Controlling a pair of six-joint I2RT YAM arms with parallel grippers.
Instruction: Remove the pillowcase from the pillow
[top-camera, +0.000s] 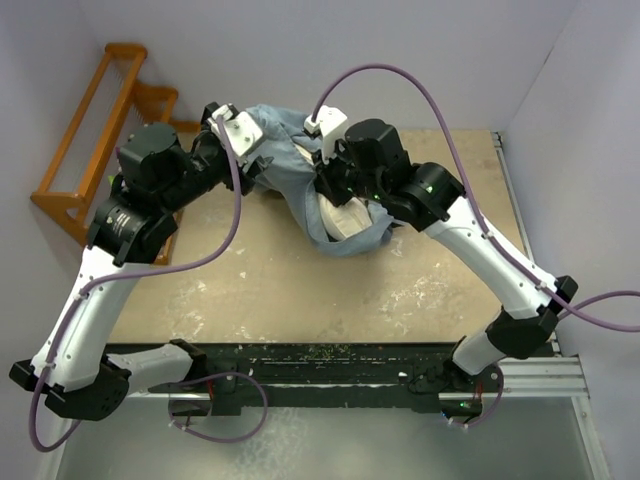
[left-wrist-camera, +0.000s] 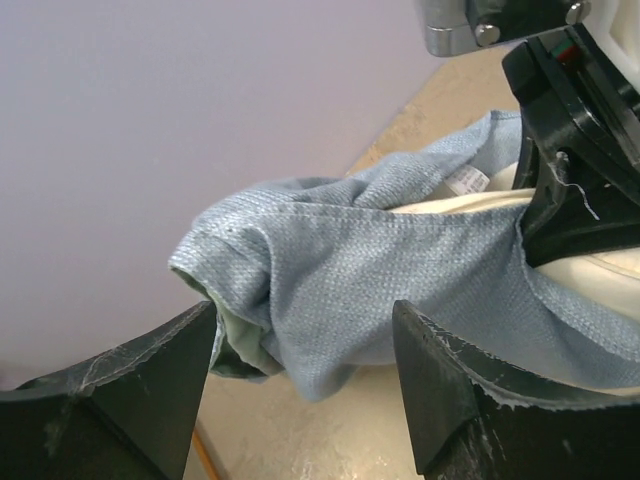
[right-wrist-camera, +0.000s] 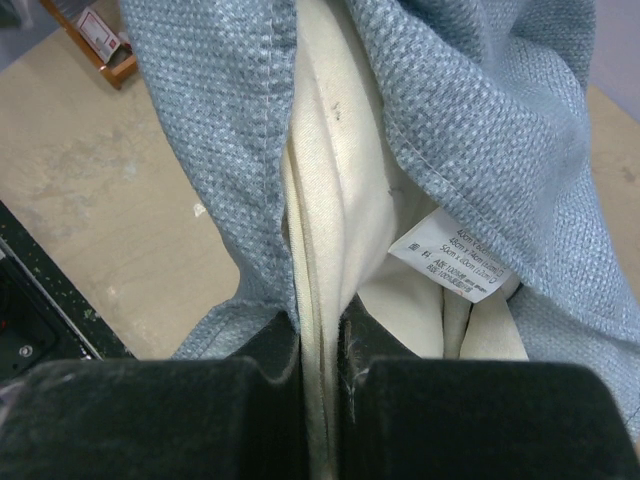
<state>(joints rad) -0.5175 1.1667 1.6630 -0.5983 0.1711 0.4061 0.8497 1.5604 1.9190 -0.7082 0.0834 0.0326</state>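
The blue-grey pillowcase (top-camera: 285, 135) is bunched at the back of the table, with the cream pillow (top-camera: 345, 215) showing out of its mouth. In the right wrist view my right gripper (right-wrist-camera: 322, 335) is shut on a fold of the pillow (right-wrist-camera: 330, 150). The pillowcase (right-wrist-camera: 215, 120) hangs open on both sides of that fold, and a white care label (right-wrist-camera: 450, 258) is sewn inside it. My left gripper (left-wrist-camera: 305, 320) is open, its fingers (left-wrist-camera: 150, 385) on either side of a hanging fold of pillowcase (left-wrist-camera: 340, 270) with a gap on each side. That fold shows a green lining at its left edge.
An orange wooden rack (top-camera: 100, 130) stands against the left wall beyond the table's edge. Pale walls close in at the back and on both sides. A black rail (top-camera: 330, 360) with the arm bases runs along the near edge of the tan table (top-camera: 260, 290).
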